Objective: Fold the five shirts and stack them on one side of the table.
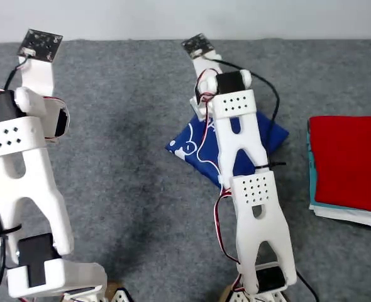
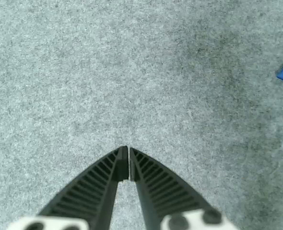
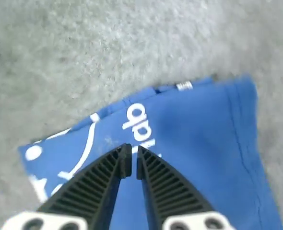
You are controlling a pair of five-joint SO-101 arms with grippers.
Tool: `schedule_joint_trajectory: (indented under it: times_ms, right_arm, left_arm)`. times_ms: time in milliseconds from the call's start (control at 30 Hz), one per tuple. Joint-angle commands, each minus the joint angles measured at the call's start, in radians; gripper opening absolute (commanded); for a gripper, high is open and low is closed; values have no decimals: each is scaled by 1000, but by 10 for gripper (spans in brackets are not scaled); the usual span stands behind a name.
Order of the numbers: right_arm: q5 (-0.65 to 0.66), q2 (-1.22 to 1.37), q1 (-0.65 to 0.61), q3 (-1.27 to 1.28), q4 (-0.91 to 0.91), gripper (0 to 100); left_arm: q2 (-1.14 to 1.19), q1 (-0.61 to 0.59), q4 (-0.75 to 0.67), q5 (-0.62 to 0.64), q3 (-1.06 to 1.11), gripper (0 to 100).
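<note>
High view: the folded blue fabric shirt with white print (image 1: pixel 187 151) lies at the middle of the grey felt-like table (image 1: pixel 129 126), partly under the right arm, well apart from the stack of folded shirts (image 1: pixel 349 160), red on top, at the right edge. The right gripper (image 3: pixel 131 160) has its jaws pressed together over that shirt; contact with the cloth cannot be told. The left gripper (image 2: pixel 129 163) has its jaws pressed together over bare table

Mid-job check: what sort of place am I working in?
Probably a lab bench set up for folding: a grey carpet-like table, a blue shirt under the right gripper, a shirt stack at one edge.
</note>
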Motion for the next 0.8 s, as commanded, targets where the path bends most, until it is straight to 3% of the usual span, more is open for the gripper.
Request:
schedule_joint_trajectory:
  times_ms: [0, 200, 333, 400, 533, 633, 767]
  right_arm:
    - [-150, -38, 1, -104, 65, 41]
    - [-359, -50, 7, -68, 67, 42]
    - [-417, -173, 21, 147, 67, 55]
    - [-471, -277, 25, 308, 65, 121]
    - [-718, -452, 24, 600, 58, 319]
    - [-818, -503, 21, 703, 58, 458]
    - [-901, -469, 36, 720, 50, 511]
  left_arm:
    - [-55, -6, 21, -3, -2, 14]
    - [-55, -6, 21, -3, -2, 14]
    - [-55, -6, 21, -3, -4, 14]
    - [-55, -6, 21, -3, -4, 14]
    - [-55, -6, 21, -3, -4, 14]
    - [-55, -6, 21, -3, -4, 14]
    - [-55, -6, 21, -3, -4, 14]
